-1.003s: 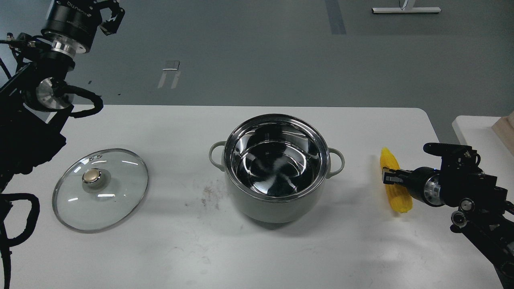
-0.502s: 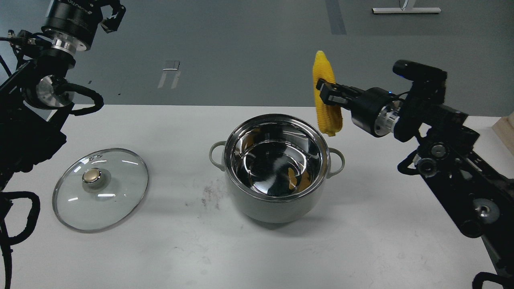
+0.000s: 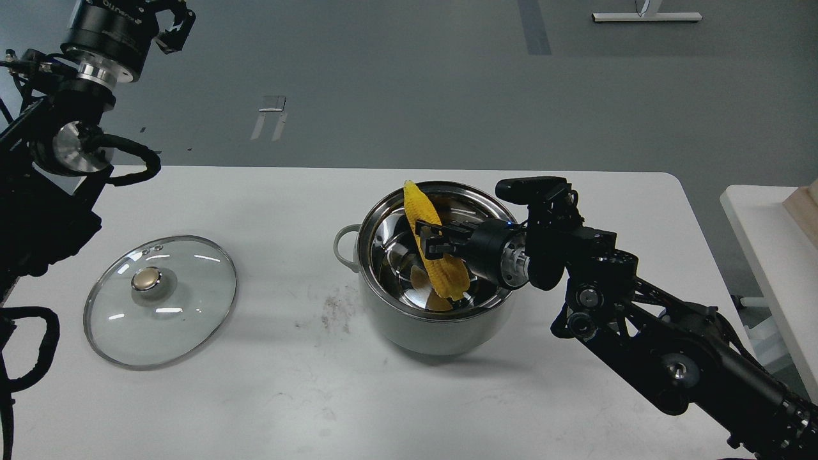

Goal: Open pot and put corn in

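At the top left corner the left end effector (image 3: 167,19) is raised well above the white table (image 3: 268,396), its fingers partly cut by the frame edge, so I cannot tell whether they stand wide or narrow; nothing is seen in them. Below it, on the left part of the table, the round glass lid (image 3: 160,300) lies flat with its gold knob (image 3: 146,279) facing up, well apart from the pot. A patch of dark smudges (image 3: 333,305) marks the table between lid and pot. Near the middle stands the pale grey-green pot (image 3: 434,326), uncovered, its shiny steel interior showing (a yellow reflection glints on the inner wall), with one loop handle (image 3: 343,246) visible on its left side. The yellow corn cob (image 3: 441,271) is over the pot's mouth, tilted, its tapered tip near the far rim and its thicker end down inside the pot. The right end effector (image 3: 429,237), reaching in from the right over the pot's rim, is clamped on the cob around its middle. Whether the cob's lower end touches the pot's bottom cannot be told.
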Robot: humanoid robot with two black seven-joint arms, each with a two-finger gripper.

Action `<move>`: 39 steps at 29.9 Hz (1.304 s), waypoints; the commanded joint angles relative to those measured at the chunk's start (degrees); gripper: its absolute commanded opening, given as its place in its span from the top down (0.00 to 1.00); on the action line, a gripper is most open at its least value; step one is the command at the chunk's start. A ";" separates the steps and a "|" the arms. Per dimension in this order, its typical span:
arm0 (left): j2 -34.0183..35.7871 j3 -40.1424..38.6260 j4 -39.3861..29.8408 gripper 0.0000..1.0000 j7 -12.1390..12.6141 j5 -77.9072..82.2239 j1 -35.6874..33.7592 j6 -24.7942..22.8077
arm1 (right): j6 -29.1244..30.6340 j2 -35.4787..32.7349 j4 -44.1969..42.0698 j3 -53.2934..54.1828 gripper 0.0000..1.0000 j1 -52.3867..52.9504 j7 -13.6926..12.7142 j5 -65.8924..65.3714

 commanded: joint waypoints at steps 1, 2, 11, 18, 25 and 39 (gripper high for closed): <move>0.00 0.00 0.00 0.02 0.03 0.00 0.02 0.00 | -0.01 -0.03 -0.19 -0.07 0.35 -0.21 -0.33 0.00; 0.00 0.00 0.00 0.02 0.03 0.09 0.02 0.00 | -0.01 -0.03 -0.19 -0.07 0.30 -0.21 -0.33 0.00; -0.26 0.00 0.00 0.02 0.12 0.09 0.02 0.00 | -0.01 0.06 0.08 -0.07 0.11 -0.48 -0.07 0.26; -0.35 0.09 0.00 0.02 0.30 0.09 0.02 0.00 | -0.01 0.06 0.43 1.94 0.03 0.13 0.37 0.35; -0.09 0.09 0.09 0.02 0.12 0.09 0.02 0.00 | -0.01 2.78 0.17 20.90 0.02 5.31 1.68 1.57; 3.07 0.00 0.61 0.02 2.31 -0.18 0.46 0.00 | -6.37 1.91 -13.52 50.72 0.00 10.16 9.24 34.13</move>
